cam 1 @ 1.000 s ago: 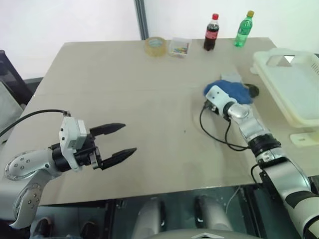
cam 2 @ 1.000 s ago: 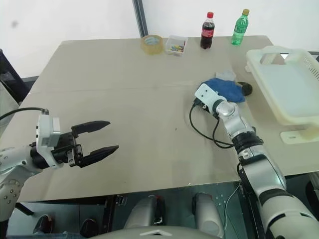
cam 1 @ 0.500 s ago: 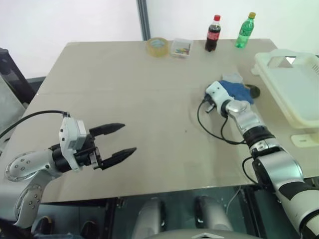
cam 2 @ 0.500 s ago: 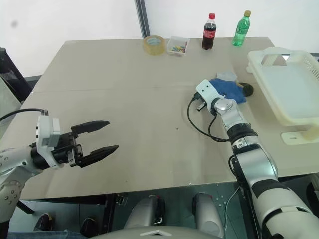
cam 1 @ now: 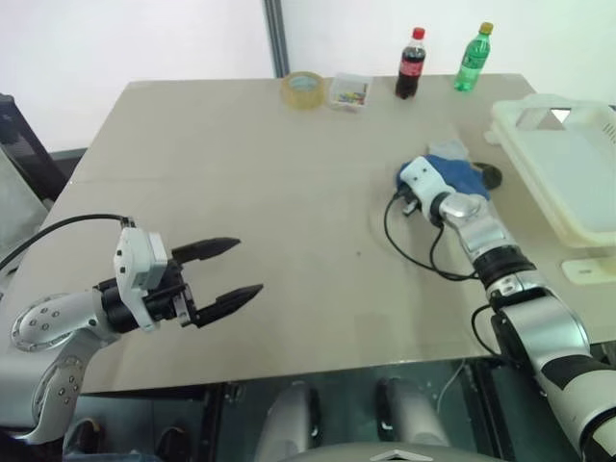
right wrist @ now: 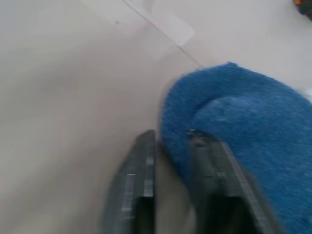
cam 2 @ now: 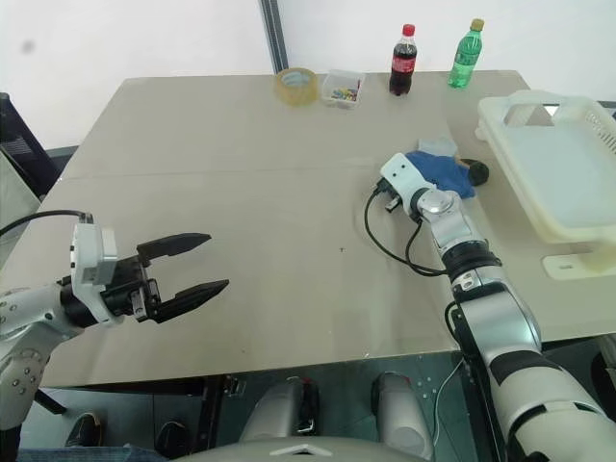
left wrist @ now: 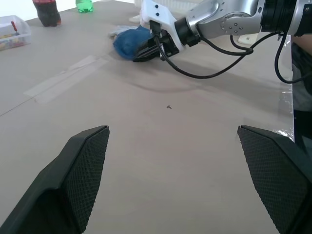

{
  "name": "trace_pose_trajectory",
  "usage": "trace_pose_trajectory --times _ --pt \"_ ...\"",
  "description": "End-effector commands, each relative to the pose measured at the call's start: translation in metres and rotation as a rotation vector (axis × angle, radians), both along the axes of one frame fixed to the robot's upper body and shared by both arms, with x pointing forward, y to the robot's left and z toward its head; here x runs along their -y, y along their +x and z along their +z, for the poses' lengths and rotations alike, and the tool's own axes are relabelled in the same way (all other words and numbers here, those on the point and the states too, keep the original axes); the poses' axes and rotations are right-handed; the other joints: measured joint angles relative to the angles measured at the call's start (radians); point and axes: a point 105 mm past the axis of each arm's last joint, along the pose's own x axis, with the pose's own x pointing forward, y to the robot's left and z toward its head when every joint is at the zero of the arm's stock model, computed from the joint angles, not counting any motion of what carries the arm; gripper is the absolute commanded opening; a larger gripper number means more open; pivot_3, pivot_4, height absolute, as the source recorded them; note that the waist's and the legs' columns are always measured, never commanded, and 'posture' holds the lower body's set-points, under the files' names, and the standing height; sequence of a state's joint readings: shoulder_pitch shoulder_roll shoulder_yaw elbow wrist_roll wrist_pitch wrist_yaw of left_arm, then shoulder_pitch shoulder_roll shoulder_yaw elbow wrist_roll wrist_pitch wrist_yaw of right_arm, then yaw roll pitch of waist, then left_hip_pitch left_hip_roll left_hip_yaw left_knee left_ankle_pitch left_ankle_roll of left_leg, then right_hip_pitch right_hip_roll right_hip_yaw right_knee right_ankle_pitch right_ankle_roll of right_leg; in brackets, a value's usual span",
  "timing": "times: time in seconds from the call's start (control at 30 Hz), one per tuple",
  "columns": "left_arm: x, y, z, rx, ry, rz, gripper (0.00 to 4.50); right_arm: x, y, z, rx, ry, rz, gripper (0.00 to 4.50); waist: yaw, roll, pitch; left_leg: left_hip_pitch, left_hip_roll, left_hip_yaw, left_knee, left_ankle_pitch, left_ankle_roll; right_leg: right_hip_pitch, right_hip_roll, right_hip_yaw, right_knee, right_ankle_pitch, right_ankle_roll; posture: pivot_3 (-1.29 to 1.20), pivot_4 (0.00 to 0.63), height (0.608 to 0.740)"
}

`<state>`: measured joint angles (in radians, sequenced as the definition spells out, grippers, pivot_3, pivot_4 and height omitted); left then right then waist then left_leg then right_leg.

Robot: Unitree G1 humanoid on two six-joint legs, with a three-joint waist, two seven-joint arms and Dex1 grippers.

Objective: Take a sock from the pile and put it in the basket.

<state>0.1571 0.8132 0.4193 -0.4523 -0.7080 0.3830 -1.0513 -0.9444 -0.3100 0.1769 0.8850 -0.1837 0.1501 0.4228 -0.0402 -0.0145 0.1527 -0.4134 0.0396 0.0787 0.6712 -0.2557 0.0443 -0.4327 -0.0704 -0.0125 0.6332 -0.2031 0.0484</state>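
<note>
The pile lies at the table's right, beside the basket [cam 1: 553, 99]. In it are the royal-blue sock [cam 1: 464, 176], a pale grey sock [cam 1: 449, 149] and a black one [cam 1: 492, 176]. My right gripper [right wrist: 170, 136] reaches forward to the near edge of the blue sock [right wrist: 243, 122], its two fingers close together with a small gap between them at the sock's rim. The left wrist view shows the same fingers at the sock [left wrist: 126, 43]. My left gripper [cam 1: 250, 267] hovers open over the near left of the table, holding nothing.
At the far edge stand a cola bottle [cam 1: 409, 64], a green bottle [cam 1: 471, 58], a tape roll [cam 1: 301, 89] and a small clear box [cam 1: 347, 89]. A black cable [cam 1: 414, 248] loops from my right wrist over the table. A white piece [cam 1: 587, 271] lies near the right edge.
The right wrist has rolled a little while its gripper stays at the blue sock. The left arm has not moved.
</note>
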Motion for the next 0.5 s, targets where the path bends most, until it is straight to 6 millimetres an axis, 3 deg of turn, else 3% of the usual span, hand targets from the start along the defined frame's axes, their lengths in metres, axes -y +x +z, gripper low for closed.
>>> trace_pose_trajectory --times 0.03,0.2,0.23,0.3,0.37,0.5 --pt "0.001 0.0 0.004 0.029 0.003 -0.015 4.5 0.01 0.001 -0.003 -0.016 0.004 -0.044 1.56 0.0 0.0 0.0 0.0 0.0 0.0 0.0 0.0 0.0 0.0 0.0 0.0 0.0 0.0 0.0 0.0 0.15 0.74" --pt "0.001 0.001 0.003 0.031 0.006 -0.015 4.5 0.011 -0.001 -0.016 -0.127 0.09 -0.084 1.56 0.001 0.0 0.0 0.0 0.0 0.0 0.0 -0.001 0.002 0.0 0.0 0.0 0.0 0.0 0.0 0.0 0.15 0.74" --pt "0.001 0.002 0.003 0.031 0.006 -0.015 4.5 0.012 -0.001 -0.017 -0.143 0.101 -0.095 1.17 0.001 0.0 0.0 0.0 0.0 0.0 0.0 -0.001 0.002 0.0 0.0 0.0 0.0 0.0 0.0 0.0 0.15 0.74" --pt "0.001 0.002 0.003 0.032 0.007 -0.015 4.5 0.013 -0.001 -0.02 -0.163 0.113 -0.108 0.88 0.001 0.0 0.0 0.001 0.0 0.0 0.0 -0.001 0.002 0.0 0.0 0.0 0.0 0.0 0.0 0.0 0.15 0.74" --pt "0.001 0.002 0.003 0.034 0.008 -0.015 4.5 0.015 -0.001 -0.022 -0.175 0.121 -0.122 0.06 0.003 0.0 0.0 0.001 0.0 0.0 0.0 -0.001 0.002 0.001 0.0 0.0 0.0 0.0 0.0 0.0 0.15 0.74" --pt "0.001 0.002 0.003 0.036 0.01 -0.015 4.5 0.018 -0.001 -0.024 -0.195 0.139 -0.143 0.06 0.003 -0.001 -0.001 0.001 0.0 0.0 0.0 -0.001 0.002 0.001 0.0 0.0 0.0 0.0 -0.001 0.0 0.15 0.74"
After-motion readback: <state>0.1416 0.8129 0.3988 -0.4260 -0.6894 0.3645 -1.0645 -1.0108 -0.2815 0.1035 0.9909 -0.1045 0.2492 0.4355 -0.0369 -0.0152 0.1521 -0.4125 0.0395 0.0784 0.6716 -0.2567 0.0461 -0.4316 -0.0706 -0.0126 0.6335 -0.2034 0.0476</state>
